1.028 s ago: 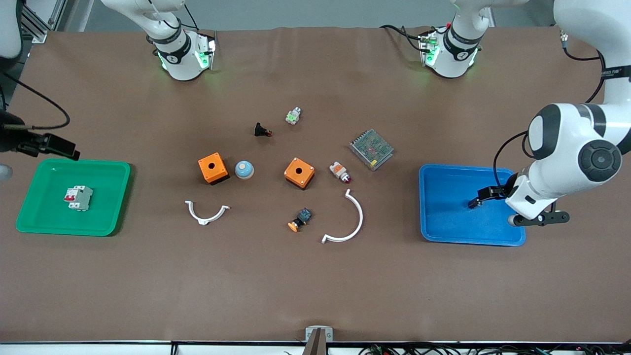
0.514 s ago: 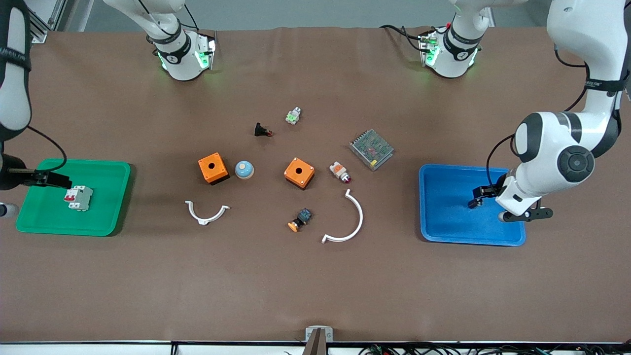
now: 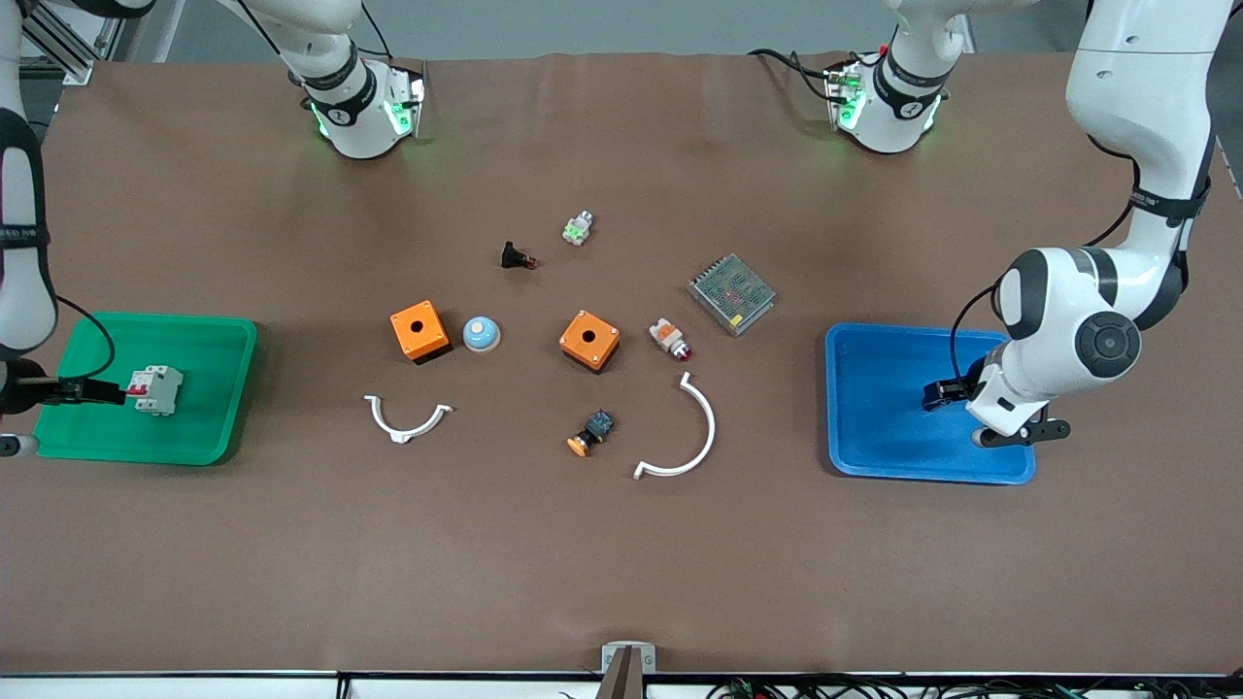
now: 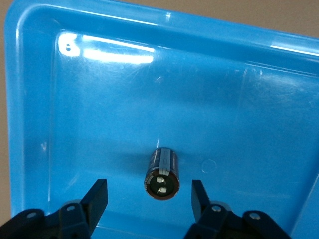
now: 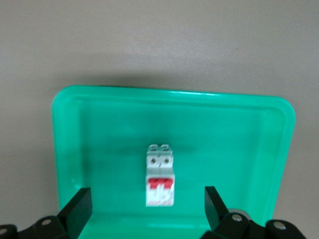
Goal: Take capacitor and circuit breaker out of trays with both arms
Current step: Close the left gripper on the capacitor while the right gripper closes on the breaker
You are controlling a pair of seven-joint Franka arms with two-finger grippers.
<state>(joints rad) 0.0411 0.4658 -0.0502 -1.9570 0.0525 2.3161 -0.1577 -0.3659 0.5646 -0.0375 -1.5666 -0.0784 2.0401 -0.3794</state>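
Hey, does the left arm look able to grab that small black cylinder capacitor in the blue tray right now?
Probably yes. The left gripper hangs open over the blue tray, and the capacitor lies alone between its fingers, with nothing in the way.

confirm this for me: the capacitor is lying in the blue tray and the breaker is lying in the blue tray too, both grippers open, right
Not quite. The breaker lies in the green tray, as the front and right wrist views show. The rest holds: the capacitor lies in the blue tray, and the left gripper and right gripper are both open, gripping nothing.
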